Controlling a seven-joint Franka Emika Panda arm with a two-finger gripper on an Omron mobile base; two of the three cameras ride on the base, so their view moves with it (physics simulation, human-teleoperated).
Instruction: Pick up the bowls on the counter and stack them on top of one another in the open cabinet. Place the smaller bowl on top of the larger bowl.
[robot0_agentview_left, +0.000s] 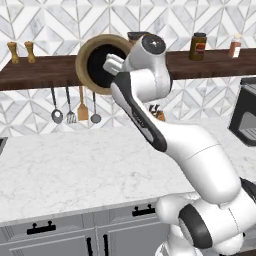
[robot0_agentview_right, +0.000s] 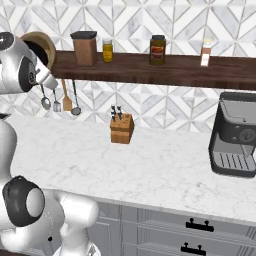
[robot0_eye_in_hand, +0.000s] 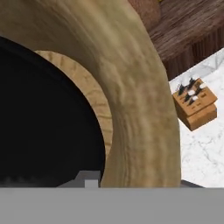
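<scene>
Fingers hidden; raised arm reaches the larger bowl (robot0_agentview_left: 87, 54) at shelf height.

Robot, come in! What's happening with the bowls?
Gripper state unreadable, up at the shelf. Wooden bowl tipped on edge there, black bowl inside it. Brown canister close beside.

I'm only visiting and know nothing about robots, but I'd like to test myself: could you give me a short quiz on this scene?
1. True or false: the wooden bowl lies flat on the counter.
2. What sits inside the wooden bowl? A) a spoon B) the black bowl C) a jar
3. Fill in: the knife block stands on the ____.

Key: 1 false, it is tipped on edge up at the shelf; 2 B; 3 counter.
</scene>
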